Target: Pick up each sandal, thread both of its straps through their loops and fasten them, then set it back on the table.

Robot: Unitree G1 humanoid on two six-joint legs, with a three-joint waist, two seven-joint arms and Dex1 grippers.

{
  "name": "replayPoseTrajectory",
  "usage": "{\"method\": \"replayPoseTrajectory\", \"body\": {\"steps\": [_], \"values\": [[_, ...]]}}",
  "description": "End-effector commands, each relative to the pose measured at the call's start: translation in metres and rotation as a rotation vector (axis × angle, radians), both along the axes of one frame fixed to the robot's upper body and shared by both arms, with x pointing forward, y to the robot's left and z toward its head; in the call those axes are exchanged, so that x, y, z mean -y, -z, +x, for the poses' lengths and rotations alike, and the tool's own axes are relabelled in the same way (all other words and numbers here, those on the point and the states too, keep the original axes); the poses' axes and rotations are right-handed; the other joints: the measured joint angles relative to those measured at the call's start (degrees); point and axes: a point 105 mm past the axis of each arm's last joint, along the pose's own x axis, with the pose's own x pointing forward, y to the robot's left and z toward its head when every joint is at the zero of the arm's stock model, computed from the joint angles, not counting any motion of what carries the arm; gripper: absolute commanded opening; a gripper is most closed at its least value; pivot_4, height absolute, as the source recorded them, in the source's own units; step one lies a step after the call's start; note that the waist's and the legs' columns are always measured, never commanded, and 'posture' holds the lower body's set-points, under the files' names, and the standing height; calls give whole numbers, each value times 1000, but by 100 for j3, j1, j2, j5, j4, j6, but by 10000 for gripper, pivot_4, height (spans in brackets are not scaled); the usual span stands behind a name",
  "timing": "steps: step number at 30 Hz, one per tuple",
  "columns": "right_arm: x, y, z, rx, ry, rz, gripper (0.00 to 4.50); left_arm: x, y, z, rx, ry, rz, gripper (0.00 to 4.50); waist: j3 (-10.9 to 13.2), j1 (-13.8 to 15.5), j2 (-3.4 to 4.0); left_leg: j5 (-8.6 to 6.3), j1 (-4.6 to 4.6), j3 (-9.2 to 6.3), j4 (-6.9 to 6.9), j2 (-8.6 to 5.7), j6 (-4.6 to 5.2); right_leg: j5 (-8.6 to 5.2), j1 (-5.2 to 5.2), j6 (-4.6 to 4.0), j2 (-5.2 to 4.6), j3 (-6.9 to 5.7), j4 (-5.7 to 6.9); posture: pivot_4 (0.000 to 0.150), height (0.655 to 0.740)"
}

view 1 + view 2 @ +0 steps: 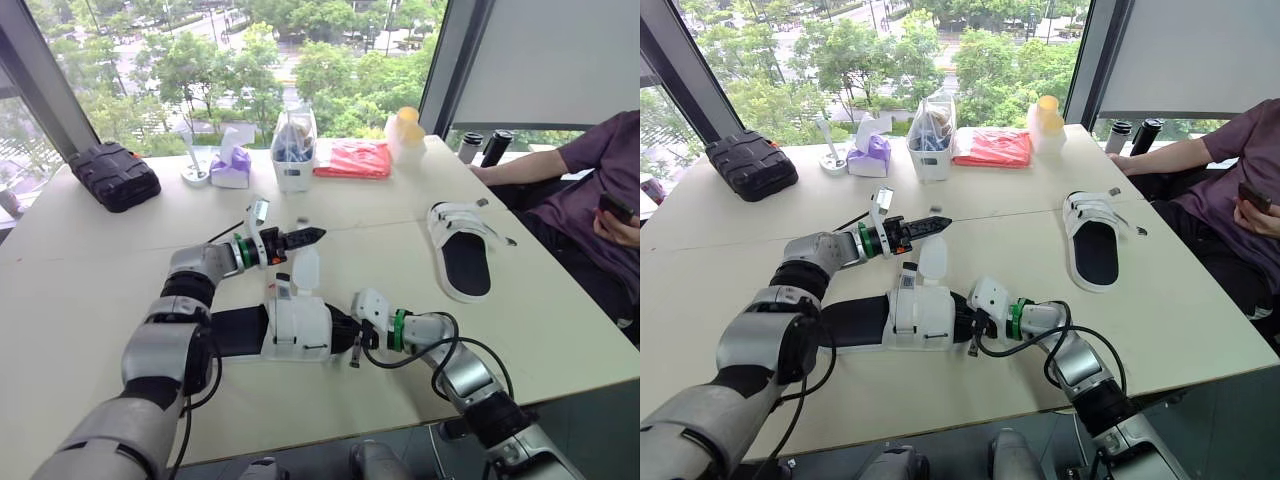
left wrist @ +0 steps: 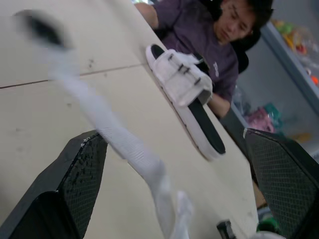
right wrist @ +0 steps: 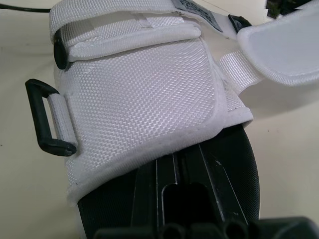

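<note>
While the near sandal (image 1: 295, 328) is lying on the tabletop (image 1: 90, 230), its loose strap (image 1: 306, 268) is standing up; the left pincer (image 1: 312, 236) is hovering just above it, spread wide; the right pincer (image 1: 342, 328) is reaching under the sandal's white upper (image 3: 149, 94) from the right; it is pressed together; the second sandal (image 1: 460, 250) is lying far right.

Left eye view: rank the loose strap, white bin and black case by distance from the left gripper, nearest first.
1. loose strap, right by the left gripper.
2. white bin, beyond it, toward the window.
3. black case, far left corner.
</note>
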Motion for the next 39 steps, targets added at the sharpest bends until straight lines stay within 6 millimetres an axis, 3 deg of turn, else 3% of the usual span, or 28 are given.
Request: {"method": "replayPoseTrajectory", "body": {"steps": [1, 2, 5, 11, 12, 17, 21, 31, 34, 37, 39], "values": [[18, 61, -11, -173, 66, -182, 0, 2, -12, 7, 42, -22, 1, 44596, 0, -7, 0, 0, 0, 0, 0, 0, 0, 0, 0, 0, 0, 0, 0, 1500, 7400], [18, 61, -10, -171, 70, -180, 0, 5, -11, 7, 48, -14, 20, 44596, 0, -7, 0, 0, -1, 0, 0, 0, -1, 0, -1, 0, 0, 0, 0, 1500, 7400], [18, 61, -9, -167, 80, -176, 0, 9, -8, 8, 67, -12, 69, 35258, 1, -5, -1, 1, -1, 0, 0, 0, -2, 0, 0, 1, 0, 0, 0, 1500, 7400], [20, 62, -10, -169, 97, -173, 0, 16, -14, 8, 93, 19, 75, 3804, 1, -22, -1, 1, 0, 0, -1, 1, -2, 0, 1, 1, 0, 0, 0, 1500, 7400], [20, 62, -10, -169, 99, -173, 0, 17, -14, 7, 96, 27, 76, 521, 1, -22, -1, 1, 0, 0, 0, 1, -2, 0, 2, 1, 0, 0, 0, 1500, 7400], [21, 63, -10, -168, 101, -173, 0, 16, -18, 5, 128, 56, 76, 521, 1, -23, -1, 1, 1, 0, 0, 1, -2, 0, 2, 1, 0, -1, 1, 1500, 7400], [21, 62, -10, -164, 102, -176, 0, 12, -45, 2, 315, 143, 133, 521, 1, -27, -1, 1, 0, 0, 0, 1, -2, 1, 2, 1, 0, -1, 1, 1500, 7400], [24, 65, -11, -166, 89, -190, 0, 7, -81, -33, 628, 450, 234, 521, 0, -36, 3, 1, 0, -1, 0, 4, -2, 0, 4, -1, -2, 1, 1, 1500, 7400], [24, 65, -9, -161, 86, -193, 0, 5, -79, -46, 809, 492, 382, 521, 1, -58, 5, 1, 0, 0, -3, 5, -2, 0, 2, -1, -2, 5, 0, 1500, 7400], [26, 65, -10, -161, 85, -197, 0, 5, -63, -62, 1175, 546, 669, 521, -1, -46, 10, 1, 1, 0, -4, 17, -2, 1, 1, -4, -5, 11, 0, 1500, 7400], [28, 66, -10, -161, 82, -201, 0, 5, -54, -70, 1290, 586, 742, 521, -1, -11, 10, 2, 2, 1, -5, 18, -5, 2, 1, -6, -9, 14, -1, 1500, 7400]]}}
